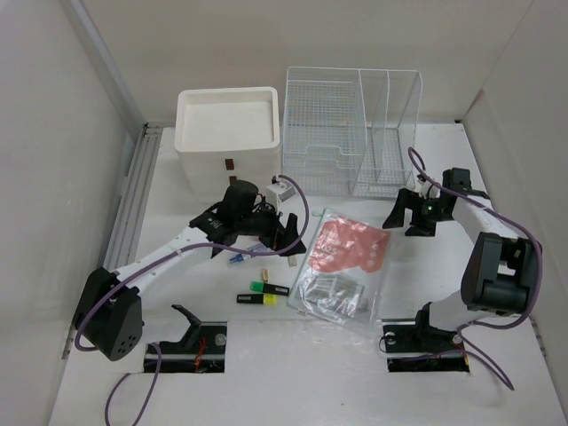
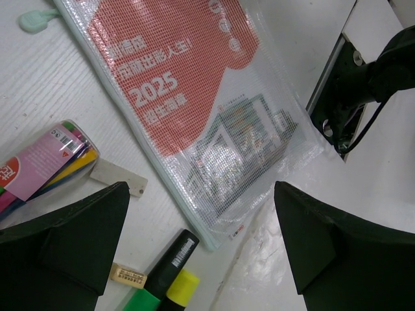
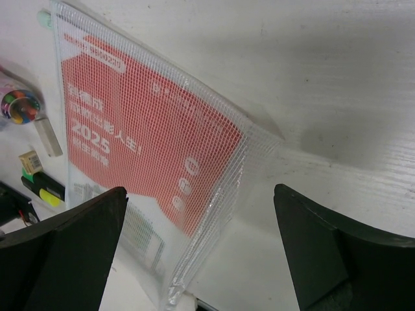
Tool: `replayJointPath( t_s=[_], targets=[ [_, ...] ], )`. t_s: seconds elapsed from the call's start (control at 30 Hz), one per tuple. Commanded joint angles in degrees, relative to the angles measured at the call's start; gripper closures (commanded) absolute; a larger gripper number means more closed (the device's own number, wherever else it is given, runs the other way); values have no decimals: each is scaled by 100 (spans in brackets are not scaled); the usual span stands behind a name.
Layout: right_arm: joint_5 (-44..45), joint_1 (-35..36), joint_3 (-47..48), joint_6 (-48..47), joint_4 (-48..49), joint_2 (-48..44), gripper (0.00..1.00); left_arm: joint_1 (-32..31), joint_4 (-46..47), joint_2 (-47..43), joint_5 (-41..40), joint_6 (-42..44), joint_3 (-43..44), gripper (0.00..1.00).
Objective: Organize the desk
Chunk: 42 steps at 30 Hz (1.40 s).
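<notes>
Left gripper [image 2: 201, 186]: wide open and holding nothing; I have it hovering over the pouch's left edge, with the highlighters just below its fingers.
Right gripper [image 3: 201, 189]: fully open and also empty, hanging by the pouch's far right corner. I judge the two are posed on opposite sides so either can take the pouch.
Mesh zip pouch [image 1: 342, 262]: lies flat at the middle of the desk, between the arms, with a red printed sheet marked 2025 showing through. It looks thin and floppy, so I expect to pinch it at an edge or corner.
Highlighters [image 1: 264, 293]: one green and one yellow, black-bodied, side by side just left of the pouch.
Pen tube [image 2: 45, 162]: a clear tube of coloured pens on its side near the left gripper.
Tan block [image 2: 126, 274]: small and eraser-like, beside the highlighters.
Wire organiser [image 1: 351, 129]: upright at the back, its compartments apparently empty; probably where the pouch belongs.
White drawer box [image 1: 229, 133]: at the back left, beside the organiser.
Desk [image 1: 293, 373]: white tabletop carrying everything, with loose items scattered mid-surface; tidying looks hardly begun.
</notes>
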Motion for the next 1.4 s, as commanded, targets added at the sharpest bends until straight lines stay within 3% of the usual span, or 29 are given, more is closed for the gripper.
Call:
replayJointPath(
  t_s=[0.0,0.43,0.8,1.23,1.37],
  targets=[
    [-168,17,-189,119,162,33,0,-34,56,-27,34,97,239,8],
    [-124,-36,-498,181,506,647,0,-34,56,26,-72,150,292,8],
    [-581,17,-498,181,681,1202,0,-34,56,26,-72,150,344,8],
    [-942,17,-559,-74,796,1070,0,-34,56,79,-72,150,344,8],
    [-942,17,-559,-74,796,1070,25,-34,56,79,-72,150,344,8]
  ],
)
